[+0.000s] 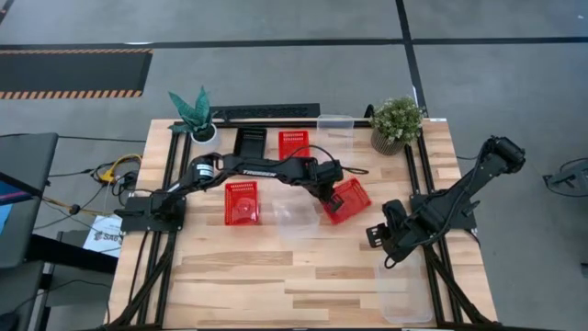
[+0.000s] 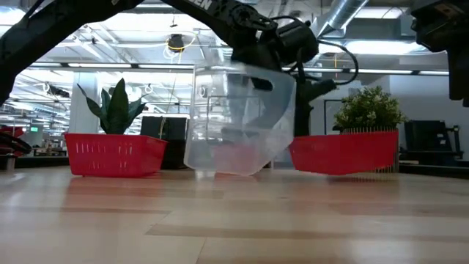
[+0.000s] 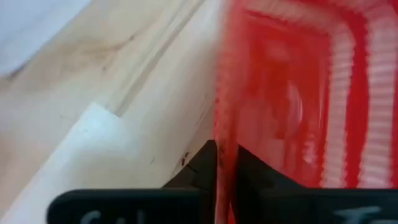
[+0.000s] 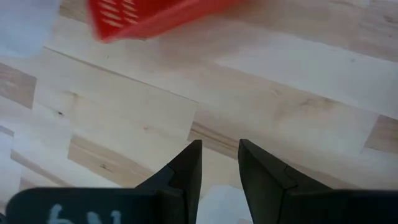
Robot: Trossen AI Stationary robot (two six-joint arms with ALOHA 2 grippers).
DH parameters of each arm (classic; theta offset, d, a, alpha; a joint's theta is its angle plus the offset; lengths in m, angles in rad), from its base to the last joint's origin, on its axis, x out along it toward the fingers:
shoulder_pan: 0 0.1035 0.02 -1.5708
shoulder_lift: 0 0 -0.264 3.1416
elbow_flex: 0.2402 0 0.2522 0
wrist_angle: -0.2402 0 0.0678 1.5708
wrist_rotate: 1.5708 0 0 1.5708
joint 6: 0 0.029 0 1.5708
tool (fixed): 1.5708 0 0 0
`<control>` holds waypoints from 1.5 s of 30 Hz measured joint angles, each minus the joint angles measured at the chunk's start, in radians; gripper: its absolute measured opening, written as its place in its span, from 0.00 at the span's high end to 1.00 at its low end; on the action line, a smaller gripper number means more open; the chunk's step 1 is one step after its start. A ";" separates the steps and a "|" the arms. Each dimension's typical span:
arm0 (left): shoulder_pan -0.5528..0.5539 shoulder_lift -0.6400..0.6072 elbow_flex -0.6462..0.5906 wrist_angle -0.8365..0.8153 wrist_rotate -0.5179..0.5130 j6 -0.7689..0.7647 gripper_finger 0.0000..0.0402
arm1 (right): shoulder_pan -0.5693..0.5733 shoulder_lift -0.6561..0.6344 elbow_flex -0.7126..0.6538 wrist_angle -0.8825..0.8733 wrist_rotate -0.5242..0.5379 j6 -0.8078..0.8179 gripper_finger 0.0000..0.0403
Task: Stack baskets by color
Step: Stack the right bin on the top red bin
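Note:
Three red baskets show in the high view: one at the left (image 1: 242, 202), one at the far side (image 1: 294, 142), and one turned askew at the middle (image 1: 351, 200). My left gripper (image 1: 328, 191) is shut on the askew one. A black basket (image 1: 250, 140) sits at the far side. Clear baskets lie at the far edge (image 1: 335, 124), at the centre (image 1: 296, 217) and near the front right (image 1: 404, 292). My right gripper (image 4: 219, 152) hovers over bare wood at the right, open by a narrow gap, with nothing between its fingertips. My left gripper pinches the askew red basket's side wall (image 3: 222, 124), the one toward the table's left, with one finger inside the basket and one outside. The fingers come slanting down from the left. Whether the basket's base still rests on the table I cannot tell.
Two potted plants stand at the far edge, one left (image 1: 195, 115) and one right (image 1: 397, 124). Black rails run along the table's left and right sides. Bare wood lies open across the near half of the table (image 1: 276, 285).

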 joint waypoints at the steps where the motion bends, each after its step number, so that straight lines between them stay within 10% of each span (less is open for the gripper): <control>1: 0.001 -0.001 0.000 0.001 0.001 0.000 0.98 | 0.000 0.000 0.000 0.000 0.000 0.000 0.68; 16: 0.011 0.004 0.150 -0.016 -0.006 -0.059 1.00 | 0.000 0.000 0.000 0.001 0.002 -0.014 0.69; 25: 0.108 -0.007 0.438 -0.341 -0.009 -0.069 1.00 | 0.000 0.000 0.000 0.002 0.002 -0.023 0.70; 34: 0.253 -0.184 0.382 -0.581 -0.223 -0.151 1.00 | -0.002 0.000 -0.001 -0.007 0.002 -0.027 0.69; 45: 0.402 -0.209 0.380 -0.758 -0.189 -0.169 1.00 | -0.002 0.000 -0.002 -0.022 0.002 -0.027 0.70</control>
